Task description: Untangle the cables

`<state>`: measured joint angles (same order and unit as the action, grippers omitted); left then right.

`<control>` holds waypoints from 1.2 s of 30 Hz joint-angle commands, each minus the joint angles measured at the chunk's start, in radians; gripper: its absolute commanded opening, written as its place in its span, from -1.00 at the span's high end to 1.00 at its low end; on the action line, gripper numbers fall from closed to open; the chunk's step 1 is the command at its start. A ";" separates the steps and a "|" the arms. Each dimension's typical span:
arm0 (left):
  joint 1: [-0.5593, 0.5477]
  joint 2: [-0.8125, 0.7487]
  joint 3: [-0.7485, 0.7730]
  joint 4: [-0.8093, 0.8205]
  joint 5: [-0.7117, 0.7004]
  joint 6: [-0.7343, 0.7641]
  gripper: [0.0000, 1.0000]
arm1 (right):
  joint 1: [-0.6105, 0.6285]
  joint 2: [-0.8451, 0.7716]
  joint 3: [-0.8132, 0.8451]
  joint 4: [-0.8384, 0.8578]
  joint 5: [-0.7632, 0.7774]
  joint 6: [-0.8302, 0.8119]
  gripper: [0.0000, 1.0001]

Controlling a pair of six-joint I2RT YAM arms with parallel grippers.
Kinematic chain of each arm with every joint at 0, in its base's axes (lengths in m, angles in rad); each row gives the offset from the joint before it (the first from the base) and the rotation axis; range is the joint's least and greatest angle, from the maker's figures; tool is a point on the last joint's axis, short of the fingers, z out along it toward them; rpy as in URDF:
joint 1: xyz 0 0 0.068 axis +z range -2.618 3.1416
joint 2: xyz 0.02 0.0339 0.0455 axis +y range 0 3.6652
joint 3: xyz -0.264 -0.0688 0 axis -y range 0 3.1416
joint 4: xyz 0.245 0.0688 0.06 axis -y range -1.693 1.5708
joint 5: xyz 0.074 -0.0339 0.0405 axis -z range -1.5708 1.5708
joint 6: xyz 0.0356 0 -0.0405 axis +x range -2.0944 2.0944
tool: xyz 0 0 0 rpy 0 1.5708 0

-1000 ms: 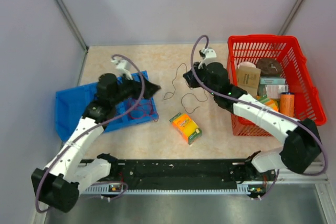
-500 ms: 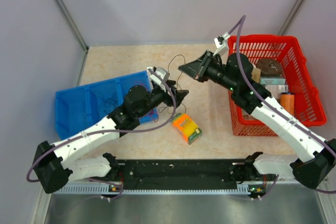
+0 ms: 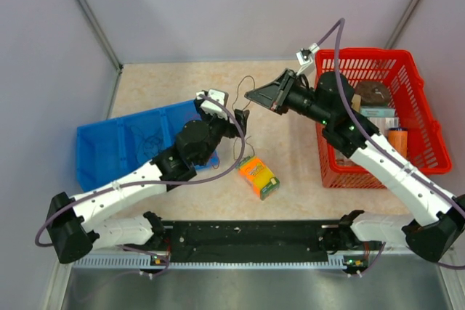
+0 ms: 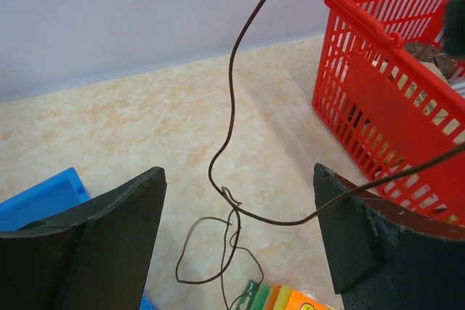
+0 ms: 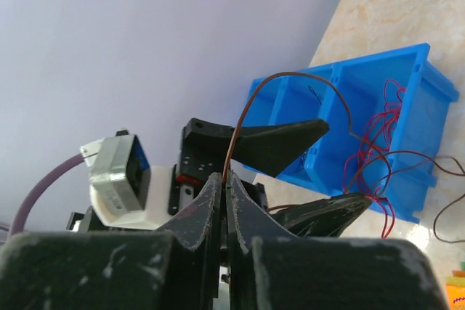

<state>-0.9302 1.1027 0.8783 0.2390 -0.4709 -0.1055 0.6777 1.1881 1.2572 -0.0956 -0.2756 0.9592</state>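
Passing a cable from the right gripper to the left is the step in hand, as I read it: the right gripper [image 5: 224, 179] is lifted above the table and pinched tight on one of the cables [image 4: 232, 107], a hair-thin dark brown strand that runs up out of its closed fingers in the right wrist view and hangs down towards the tabletop [image 4: 131, 121]. The left gripper [image 4: 238, 176] is raised too, with its jaws spread wide and holding nothing, and the hanging strand drops through the gap between its black fingers [image 4: 116, 230]. Partway down, that strand meets a second wire at a small knot [image 4: 229, 196]; the second wire sweeps off to the right, towards the red basket [image 4: 378, 107], while below the knot a loose loop [image 4: 179, 270] lies on the table just beside the orange carton [image 3: 258, 177]. More wires, bright red and in springy tangled curls, sit in an end compartment of the blue bin [image 5: 407, 85]. I judge the next move to be closing the left fingers on the wire just below the knot, then opening the right fingers to let the left take it; the target is very fine, so my aim has to be exact, and a hard pull would likely tighten the knot. The wire looks stiff enough to hold its curves, the table is a matt mottled beige, and the basket is glossy open lattice plastic.
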 commanded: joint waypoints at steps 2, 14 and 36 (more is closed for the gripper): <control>-0.001 0.061 0.059 0.092 -0.031 0.036 -0.74 | -0.004 -0.053 0.064 0.030 -0.025 0.019 1.00; 0.001 0.109 0.134 0.166 0.055 0.142 1.00 | -0.003 -0.146 0.039 0.066 -0.037 -0.019 1.00; 0.569 -0.067 0.815 -0.971 -0.360 0.056 1.00 | -0.003 -0.102 -0.482 0.520 0.208 -0.445 -0.76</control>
<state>-0.4778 0.9577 1.7096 -0.5167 -0.6712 -0.0650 0.6777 1.0454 0.7925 0.2317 0.0090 0.5751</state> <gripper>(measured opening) 0.015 0.880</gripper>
